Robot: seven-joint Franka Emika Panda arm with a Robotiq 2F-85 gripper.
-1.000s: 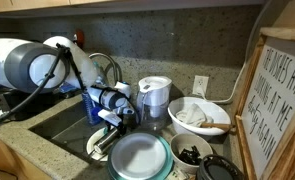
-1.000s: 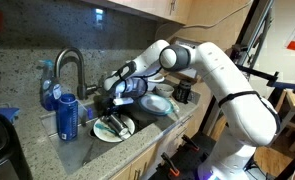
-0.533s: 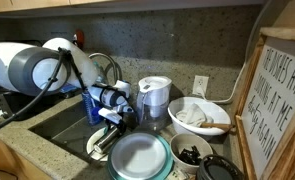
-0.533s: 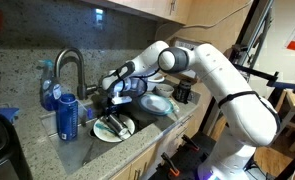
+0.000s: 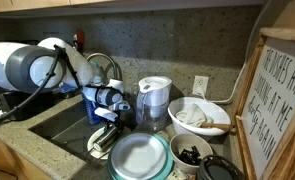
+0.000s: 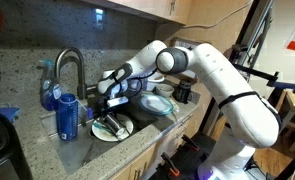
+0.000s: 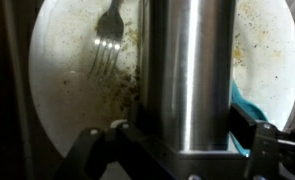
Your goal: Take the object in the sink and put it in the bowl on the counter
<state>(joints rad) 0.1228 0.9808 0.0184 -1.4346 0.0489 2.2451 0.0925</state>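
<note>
In the wrist view the gripper [image 7: 182,155] is closed around the object [image 7: 187,70], a smooth silver metal tumbler. It fills the middle of the frame from top to bottom, and one dark finger [image 7: 95,150] presses on it at the lower left while the other stands at the lower right. Behind the tumbler lies a dirty white plate [image 7: 67,90] with brown crumbs, and a fork [image 7: 107,35] rests on it in the upper left of the frame. If the tumbler touches the plate or hangs over it, I cannot tell. In both exterior views the arm reaches down into the sink [image 5: 57,120], a dark basin under the curved chrome tap [image 6: 72,65]. There the gripper [image 5: 109,108] [image 6: 109,100] is just above the plate [image 6: 114,127], and the tumbler itself can be made out. A stack of plates [image 5: 139,158], wide with a teal-green rim and a pale inside, sits on the speckled counter [image 5: 22,155] at the bottom centre of an exterior view, just beside the sink. Behind it stands a white-and-clear pitcher [image 5: 152,100]. To the right of the pitcher is a white bowl [image 5: 199,115], and a small bowl with dark contents [image 5: 190,155] is just to the right of the teal stack.
</note>
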